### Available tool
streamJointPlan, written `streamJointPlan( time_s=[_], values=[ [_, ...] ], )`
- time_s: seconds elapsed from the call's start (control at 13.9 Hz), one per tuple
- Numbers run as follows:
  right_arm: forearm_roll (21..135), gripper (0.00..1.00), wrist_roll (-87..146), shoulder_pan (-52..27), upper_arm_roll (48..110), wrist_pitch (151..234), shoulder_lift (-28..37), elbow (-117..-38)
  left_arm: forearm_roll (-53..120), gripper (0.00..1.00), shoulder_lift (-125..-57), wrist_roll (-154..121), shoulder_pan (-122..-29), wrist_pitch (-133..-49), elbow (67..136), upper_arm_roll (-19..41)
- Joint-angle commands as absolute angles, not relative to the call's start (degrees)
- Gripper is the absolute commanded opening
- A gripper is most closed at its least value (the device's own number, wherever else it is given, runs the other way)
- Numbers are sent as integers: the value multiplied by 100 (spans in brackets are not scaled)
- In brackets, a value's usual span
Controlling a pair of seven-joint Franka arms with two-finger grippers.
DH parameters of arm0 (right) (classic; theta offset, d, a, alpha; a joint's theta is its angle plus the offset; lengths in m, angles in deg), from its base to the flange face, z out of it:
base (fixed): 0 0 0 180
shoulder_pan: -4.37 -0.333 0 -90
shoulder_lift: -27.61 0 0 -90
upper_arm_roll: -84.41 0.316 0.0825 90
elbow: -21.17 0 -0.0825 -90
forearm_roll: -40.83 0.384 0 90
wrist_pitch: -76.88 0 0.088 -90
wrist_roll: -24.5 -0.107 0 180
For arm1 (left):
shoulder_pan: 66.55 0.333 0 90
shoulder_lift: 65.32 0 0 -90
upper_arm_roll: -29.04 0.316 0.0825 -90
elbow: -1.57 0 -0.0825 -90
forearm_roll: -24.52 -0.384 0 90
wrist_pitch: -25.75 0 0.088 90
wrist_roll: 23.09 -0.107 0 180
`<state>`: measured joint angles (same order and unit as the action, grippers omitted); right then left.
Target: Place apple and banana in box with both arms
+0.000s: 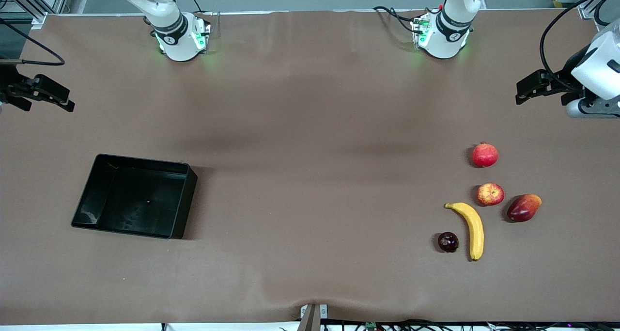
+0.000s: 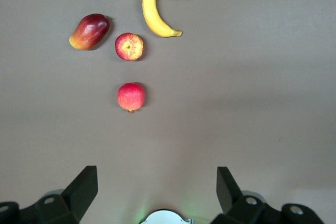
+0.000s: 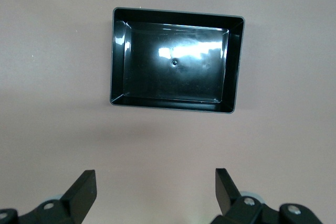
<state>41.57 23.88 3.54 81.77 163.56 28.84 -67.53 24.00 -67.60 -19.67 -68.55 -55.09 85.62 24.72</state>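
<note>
The apple (image 1: 490,194), red mottled with yellow, lies on the table toward the left arm's end. The banana (image 1: 472,227) lies beside it, nearer to the front camera. Both show in the left wrist view, the apple (image 2: 129,46) and the banana (image 2: 153,9). The black box (image 1: 135,195) stands empty toward the right arm's end and shows in the right wrist view (image 3: 173,82). My left gripper (image 1: 520,91) hangs open and empty over bare table at its end (image 2: 157,187). My right gripper (image 1: 65,98) hangs open and empty over bare table at its end (image 3: 156,190).
A red pomegranate (image 1: 485,155) lies farther from the front camera than the apple. A red-orange mango-like fruit (image 1: 523,208) lies beside the apple. A small dark fruit (image 1: 448,242) lies beside the banana. Cables run along the table's edges.
</note>
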Motion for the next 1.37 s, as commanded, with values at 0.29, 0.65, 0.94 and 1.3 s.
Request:
streamJointPlan(
  time_s=[0.29,0.65,0.94,1.3],
  values=[
    [4127,100,2300,367,8195,16328,2875,-6689,2188,100,-6831,-1948,-6910,-5405,8401,2430],
    [4127,100,2300,367,8195,16328,2875,-6689,2180,100,-6962,-1966,-6910,-5414,8410,2447],
    [4127,100,2300,367,8195,16328,2875,-6689,2162,100,-7146,-1931,-6893,-5493,8427,2456],
    [4127,100,2300,367,8195,16328,2875,-6689,1784,100,-7586,-1922,-6902,-5984,8445,2447]
  ],
)
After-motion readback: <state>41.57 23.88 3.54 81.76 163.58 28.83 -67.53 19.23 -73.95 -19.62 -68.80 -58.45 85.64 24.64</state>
